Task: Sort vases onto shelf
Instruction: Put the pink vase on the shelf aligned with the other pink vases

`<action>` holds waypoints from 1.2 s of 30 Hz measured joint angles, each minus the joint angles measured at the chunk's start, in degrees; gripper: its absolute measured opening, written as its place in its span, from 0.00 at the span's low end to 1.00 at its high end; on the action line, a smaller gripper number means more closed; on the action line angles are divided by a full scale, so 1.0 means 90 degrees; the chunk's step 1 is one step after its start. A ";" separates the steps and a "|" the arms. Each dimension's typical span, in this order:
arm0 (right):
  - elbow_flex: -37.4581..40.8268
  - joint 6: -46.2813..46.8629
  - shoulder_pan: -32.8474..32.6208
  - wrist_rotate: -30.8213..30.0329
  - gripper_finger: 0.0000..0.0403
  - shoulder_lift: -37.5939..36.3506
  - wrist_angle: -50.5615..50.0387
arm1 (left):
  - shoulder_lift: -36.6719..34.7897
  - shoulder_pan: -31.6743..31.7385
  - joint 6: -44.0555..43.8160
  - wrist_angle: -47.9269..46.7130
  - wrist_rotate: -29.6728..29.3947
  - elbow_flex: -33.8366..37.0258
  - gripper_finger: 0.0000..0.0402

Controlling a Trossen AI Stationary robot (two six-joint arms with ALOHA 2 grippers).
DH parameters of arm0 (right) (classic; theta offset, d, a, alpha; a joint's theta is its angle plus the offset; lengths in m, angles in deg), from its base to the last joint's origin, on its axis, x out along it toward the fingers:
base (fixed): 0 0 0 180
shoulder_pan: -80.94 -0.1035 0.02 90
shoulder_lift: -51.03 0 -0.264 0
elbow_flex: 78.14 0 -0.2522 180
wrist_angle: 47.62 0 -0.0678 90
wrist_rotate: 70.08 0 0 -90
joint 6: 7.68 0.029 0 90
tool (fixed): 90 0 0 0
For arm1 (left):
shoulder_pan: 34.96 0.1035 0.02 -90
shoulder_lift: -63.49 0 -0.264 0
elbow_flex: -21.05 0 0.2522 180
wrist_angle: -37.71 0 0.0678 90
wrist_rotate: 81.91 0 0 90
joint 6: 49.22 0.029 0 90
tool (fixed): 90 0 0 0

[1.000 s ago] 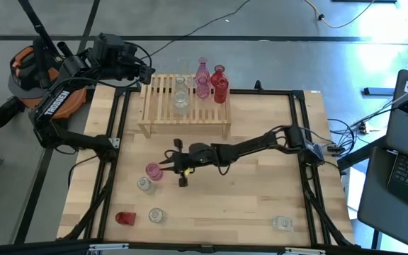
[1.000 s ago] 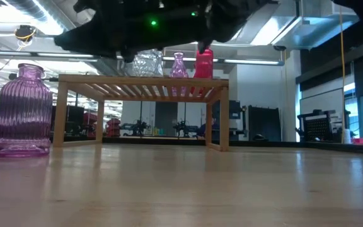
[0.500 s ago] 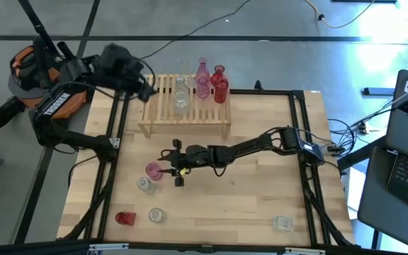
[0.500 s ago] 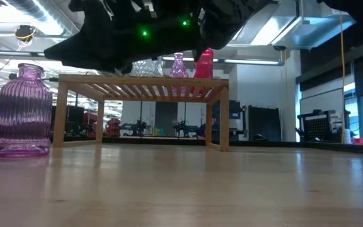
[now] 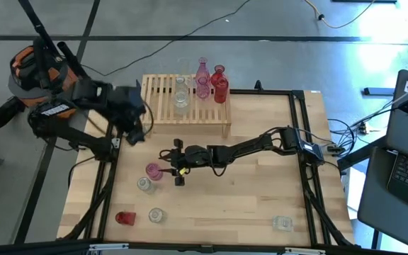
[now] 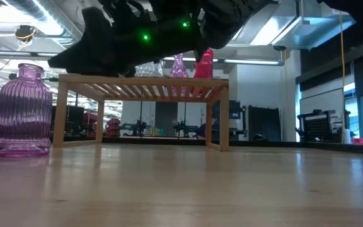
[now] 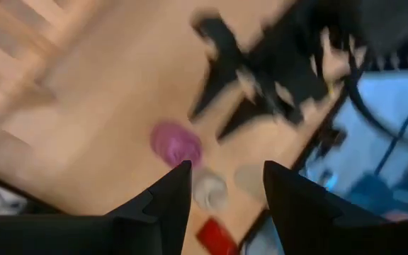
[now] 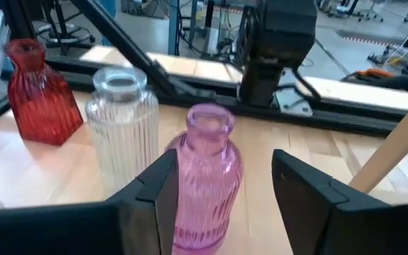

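Observation:
The pink ribbed vase (image 8: 205, 177) stands on its base on the table (image 5: 261, 205), just beyond my open right gripper (image 8: 225, 164), whose fingers point level at it from the table's right without touching. In the high view the pink vase (image 5: 152, 171) is left of my right gripper (image 5: 170, 167). A clear vase (image 5: 144, 185) stands beside the pink one. My left gripper (image 5: 134, 131) hangs open over the table's left part, near the shelf (image 5: 186, 117); its wrist view is blurred. Several vases (image 5: 202, 83) stand on the shelf's slats.
A red vase (image 5: 125, 218) and a clear one (image 5: 156, 214) stand near the near-left edge, and another clear one (image 5: 282, 224) at the near right. In the low view the shelf (image 6: 144, 82) stands behind the pink vase (image 6: 23, 110). Bare wood lies in the table's middle and right.
My left arm has swung from the shelf's far-left corner toward the near edge and now hangs in front of the shelf's left end. My right gripper has crept a little toward the pink vase. No vase has moved.

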 joint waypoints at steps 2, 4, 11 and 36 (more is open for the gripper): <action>0.0000 0.0000 0.0002 0.0012 0.44 0.0000 -0.0083 | -0.0007 -0.0584 -0.0280 0.0001 -0.0058 0.0207 0.42; 0.0000 0.0002 0.0002 0.0066 0.44 0.0000 -0.0077 | -0.0003 -0.1174 -0.0635 0.0016 -0.0132 0.0542 0.42; 0.0000 0.0013 0.0002 0.0466 0.44 0.0000 -0.0324 | 0.0003 -0.2851 -0.2008 0.0189 -0.1199 0.2281 0.42; 0.0000 0.0716 -0.0009 0.0104 0.44 -0.0839 -0.3610 | -0.0092 -0.3535 -0.2835 0.5248 -0.2487 0.6379 0.42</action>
